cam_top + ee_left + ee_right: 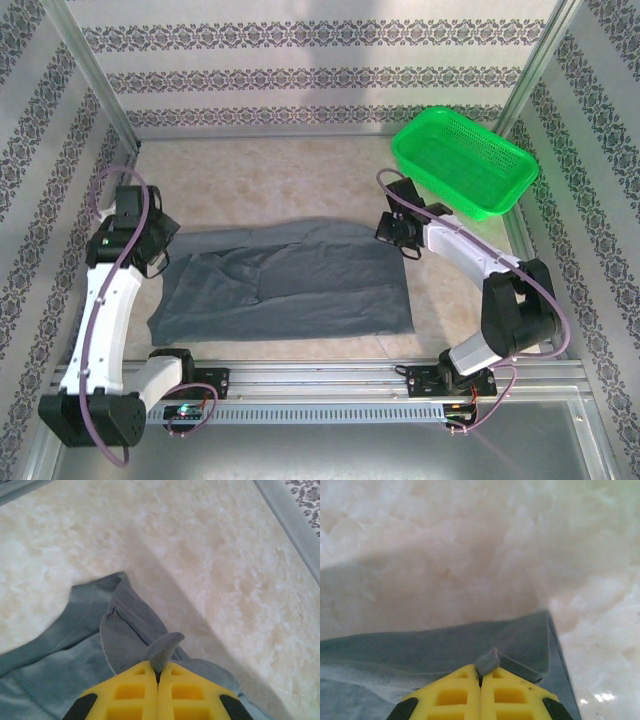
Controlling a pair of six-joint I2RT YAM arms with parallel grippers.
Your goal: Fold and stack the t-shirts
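Yellow left gripper (158,674) at the bottom of the left wrist view: jaws pressed together, with a small tuft of the grey t-shirt (65,655) pinched between them and poking up past the tips. Cloth around the pinch stands up in a fold, and a hemmed edge curls just beside it. Pale marbled bench (210,555) beyond.

Right gripper (480,675): jaws likewise closed tight, nipping a small fold of t-shirt (420,655) near its corner. The cloth's edge runs down to the right of the tips.

Top view: t-shirt (300,285) lies spread across the middle of the bench (270,180), rumpled on its left half, near edge fairly straight. Left gripper (158,250) at the cloth's far-left corner, right gripper (402,235) at its far-right corner. Green basket (465,165) sits in the far right corner of the bench, apart from the t-shirt.
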